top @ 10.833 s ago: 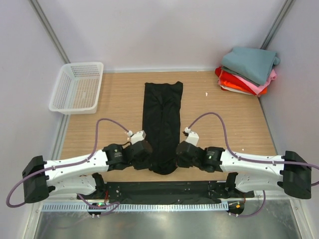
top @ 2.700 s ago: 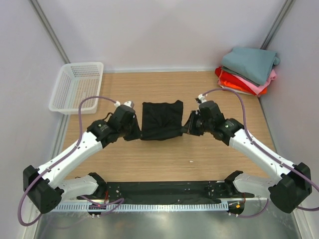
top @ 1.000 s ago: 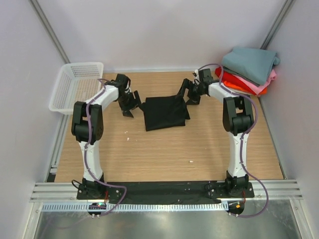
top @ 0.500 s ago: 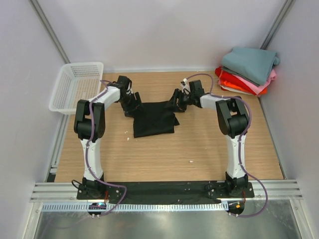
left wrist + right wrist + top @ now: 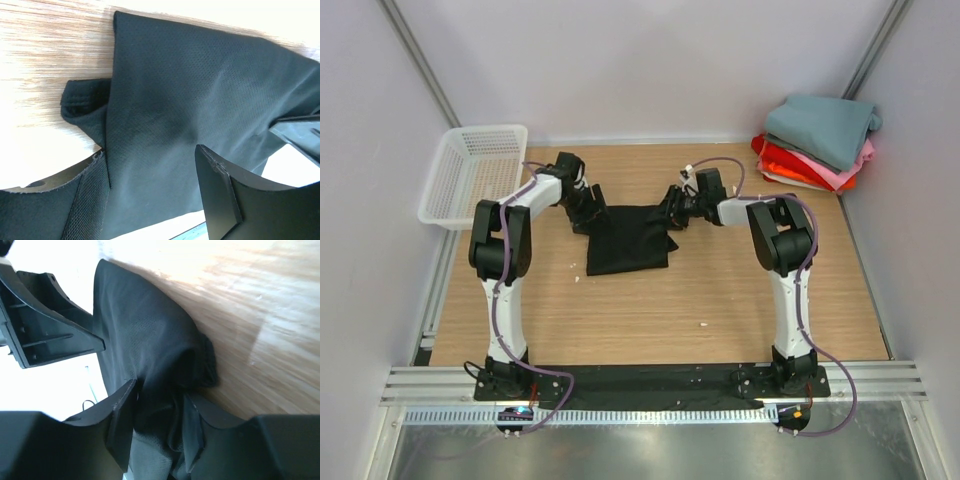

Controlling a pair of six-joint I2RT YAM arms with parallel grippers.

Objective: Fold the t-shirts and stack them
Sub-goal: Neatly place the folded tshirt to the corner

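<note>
Black t-shirt [image 5: 628,240] between outstretched left arm [image 5: 501,300], right arm [image 5: 788,300].

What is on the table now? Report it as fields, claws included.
shirt in work: black t-shirt, folded, mid-table
left claw: jaws apart astride its left edge
right claw: pinching its bunched right edge
folded stack: teal-grey on pink, red-orange, far right corner
basket: white mesh, far left

a folded black t-shirt [image 5: 628,238] lies mid-frame on the wooden desk [image 5: 720,290], with the left claw [image 5: 588,212] at its upper left corner and the right claw [image 5: 672,212] at its upper right. a stack of folded t-shirts [image 5: 820,140] sits at upper right, and a white mesh basket [image 5: 475,175] at upper left.
</note>
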